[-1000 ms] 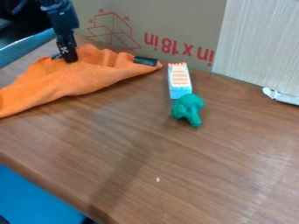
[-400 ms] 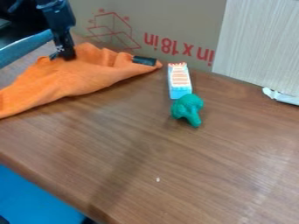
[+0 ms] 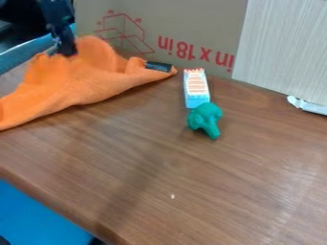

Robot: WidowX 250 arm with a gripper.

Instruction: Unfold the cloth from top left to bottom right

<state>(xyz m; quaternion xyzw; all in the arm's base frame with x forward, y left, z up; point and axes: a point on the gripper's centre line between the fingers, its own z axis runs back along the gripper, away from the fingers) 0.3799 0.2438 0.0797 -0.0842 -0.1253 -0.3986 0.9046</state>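
Camera view: one black pincer [image 3: 64, 51] hangs at the upper left, closed on a raised bit of the one orange cloth [image 3: 80, 83], with no more gap than the pinched fabric takes. The cloth is soft and matte, bunched and humped right beside the pincer, with rounded folds; from there it runs down to the lower left in a smoother sweep, out past the edge of the view. Another part of it narrows to a point on the pincer's right, where one dark, flat tag [image 3: 158, 66] sits.

Farther to the right of the pincer are two small things: one oblong box [image 3: 196, 88], light blue and white with orange print, and, just below it, one green toy broccoli [image 3: 205, 118] with a lumpy, rounded head and a stubby stem. Both are on the one brown desk [image 3: 211, 177], its surface wood-grained. Behind the cloth and box stands one sheet of tan cardboard [image 3: 185, 24] with red print; well to the pincer's right is one pale, finely streaked panel [image 3: 281, 48].
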